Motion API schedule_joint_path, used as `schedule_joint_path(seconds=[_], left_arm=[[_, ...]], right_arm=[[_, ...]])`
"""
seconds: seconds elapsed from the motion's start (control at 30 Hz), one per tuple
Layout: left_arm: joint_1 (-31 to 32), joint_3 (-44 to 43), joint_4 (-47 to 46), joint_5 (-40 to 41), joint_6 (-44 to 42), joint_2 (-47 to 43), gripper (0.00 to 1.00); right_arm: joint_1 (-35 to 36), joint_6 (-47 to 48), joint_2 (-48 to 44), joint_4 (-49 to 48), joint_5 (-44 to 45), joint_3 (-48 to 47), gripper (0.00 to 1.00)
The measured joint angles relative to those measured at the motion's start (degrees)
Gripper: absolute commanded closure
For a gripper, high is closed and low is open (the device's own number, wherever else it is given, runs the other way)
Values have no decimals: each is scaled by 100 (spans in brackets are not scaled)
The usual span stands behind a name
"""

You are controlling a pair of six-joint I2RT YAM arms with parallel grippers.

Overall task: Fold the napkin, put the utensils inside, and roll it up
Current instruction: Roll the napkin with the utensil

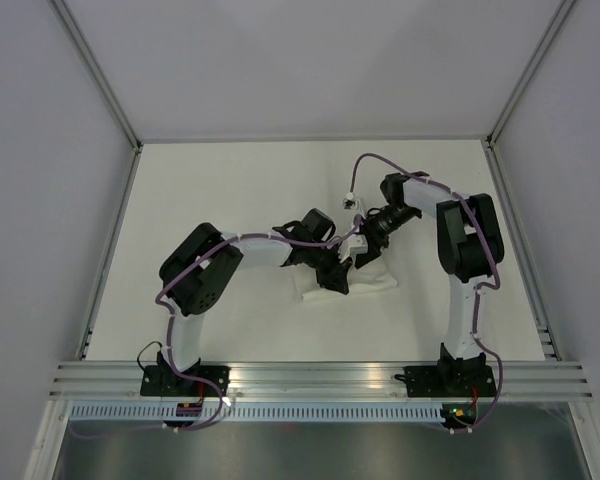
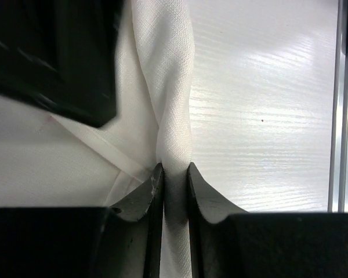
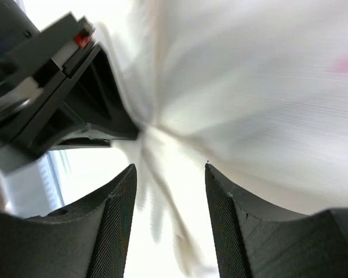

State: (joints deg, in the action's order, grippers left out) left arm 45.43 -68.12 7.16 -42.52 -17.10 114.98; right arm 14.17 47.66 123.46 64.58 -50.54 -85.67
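Left pincer (image 2: pixel 175 176) pinching twisted napkin (image 2: pixel 165 69) ridge; right pincer (image 3: pixel 170 174) standing spread just over napkin. You're risking cloth dragging, unrolling if left pulls sideways.

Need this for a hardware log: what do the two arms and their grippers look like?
Both the left arm and right arm have chunky black joint housings joined by white links, with purple cables looped along them. The left gripper and right gripper have black curved fingers; the right's pads carry fine mesh texture.
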Motion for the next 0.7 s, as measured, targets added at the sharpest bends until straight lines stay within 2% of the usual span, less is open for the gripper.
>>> schedule_joint_path(seconds=[0.23, 0.37, 0.5, 0.7], left_arm=[[-151, -31, 0, -446, 140, 140, 98], [-330, -79, 33, -861, 254, 289, 98], [-531, -273, 262, -1362, 326, 549, 98], [-717, -555, 680, -1899, 337, 863, 98]], right_arm=[[-820, -345, -850, -1126, -114, 227, 42], [-988, -463, -2037, -2166, 39, 1320, 40], [-669, -407, -3464, -3198, 470, 2787, 38], [452, -26, -4833, -4409, 1303, 4468, 36]])
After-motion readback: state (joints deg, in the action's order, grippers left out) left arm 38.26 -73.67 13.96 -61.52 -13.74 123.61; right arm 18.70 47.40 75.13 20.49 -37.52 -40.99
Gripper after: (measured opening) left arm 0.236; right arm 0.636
